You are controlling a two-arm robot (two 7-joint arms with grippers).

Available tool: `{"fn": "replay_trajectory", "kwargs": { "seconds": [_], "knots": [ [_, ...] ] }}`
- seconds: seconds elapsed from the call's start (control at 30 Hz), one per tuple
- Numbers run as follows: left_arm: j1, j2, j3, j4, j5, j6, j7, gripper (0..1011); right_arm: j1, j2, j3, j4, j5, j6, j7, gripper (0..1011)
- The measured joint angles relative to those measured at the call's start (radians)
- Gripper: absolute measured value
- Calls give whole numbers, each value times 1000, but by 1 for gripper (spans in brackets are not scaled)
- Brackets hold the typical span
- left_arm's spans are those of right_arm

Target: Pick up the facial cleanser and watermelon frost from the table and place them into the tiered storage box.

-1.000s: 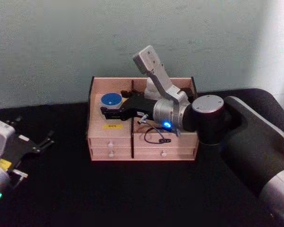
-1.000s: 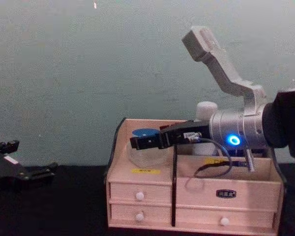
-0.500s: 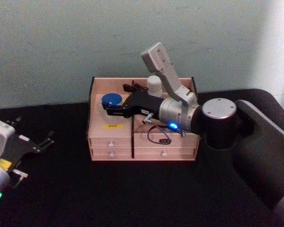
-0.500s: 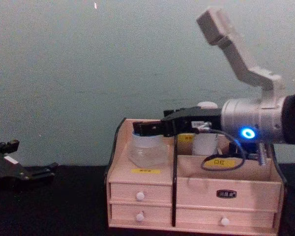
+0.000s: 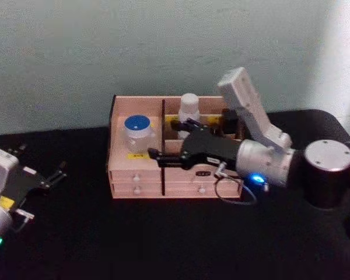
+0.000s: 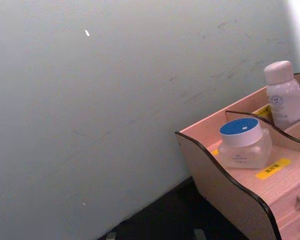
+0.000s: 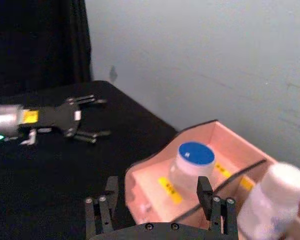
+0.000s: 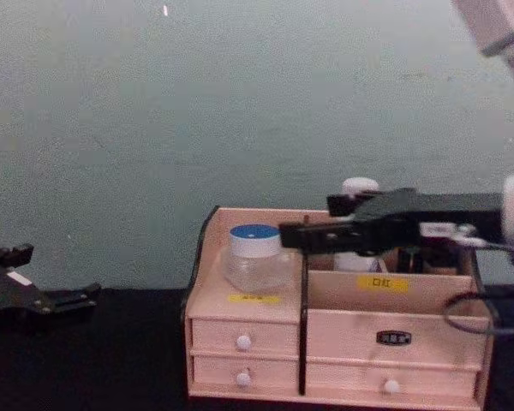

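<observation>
Both the jar [image 5: 137, 133] and the bottle [image 5: 188, 114] sit in the box [image 5: 137, 175] beyond my empty, spread right fingers [image 5: 157, 156]; I judge placing done, next pull clear.

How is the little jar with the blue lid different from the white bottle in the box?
The jar is short, wide and see-through with a blue lid; the white bottle is taller, slimmer and has a white cap. The jar sits left of the dark divider, the bottle right. Both stand upright in the tiered storage box.
</observation>
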Motion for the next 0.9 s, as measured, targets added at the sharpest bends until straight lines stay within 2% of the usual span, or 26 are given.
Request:
{"fn": "replay_trajectory", "kwargs": {
  "seconds": [0.03, 0.13, 0.17, 0.27, 0.3, 0.37, 0.47, 0.57, 0.63, 0.67, 0.7, 0.73, 0.8, 0.87, 0.9],
  "knots": [
    [0, 0, 0, 0, 0, 0, 0, 1001, -23, 25, 9, -31, 15, 5, 8, 1002],
    [0, 0, 0, 0, 0, 0, 0, 1001, -63, 62, 26, -76, 40, 13, 12, 1003],
    [0, 0, 0, 0, 0, 0, 0, 1001, -90, 87, 37, -104, 52, 18, 9, 1002],
    [0, 0, 0, 0, 0, 0, 0, 1001, -124, 118, 54, -137, 63, 22, -4, 1002],
    [0, 0, 0, 0, 0, 0, 0, 1001, -147, 139, 65, -158, 66, 23, -19, 1002],
    [0, 0, 0, 0, 0, 0, 0, 1001, -169, 159, 76, -176, 66, 22, -41, 1003],
    [0, 0, 0, 0, 0, 0, 0, 1001, -221, 194, 115, -206, 47, 6, -123, 1002],
    [0, 0, 0, 0, 0, 0, 0, 1001, -251, 198, 153, -215, 30, -5, -189, 1002],
    [0, 0, 0, 0, 0, 0, 0, 1001, -274, 189, 192, -218, 12, -15, -260, 1003],
    [0, 0, 0, 0, 0, 0, 0, 1001, -286, 176, 219, -217, -3, -17, -316, 1002],
    [0, 0, 0, 0, 0, 0, 0, 1001, -286, 176, 219, -217, -3, -17, -316, 1002],
    [0, 0, 0, 0, 0, 0, 0, 1001, -293, 160, 244, -211, -18, -17, -372, 1002],
    [0, 0, 0, 0, 0, 0, 0, 1001, -296, 141, 266, -200, -38, -15, -430, 1003],
    [0, 0, 0, 0, 0, 0, 0, 1001, -295, 107, 292, -174, -80, -12, -528, 1002],
    [0, 0, 0, 0, 0, 0, 0, 1001, -294, 98, 297, -166, -89, -10, -549, 1002]
  ]
}}
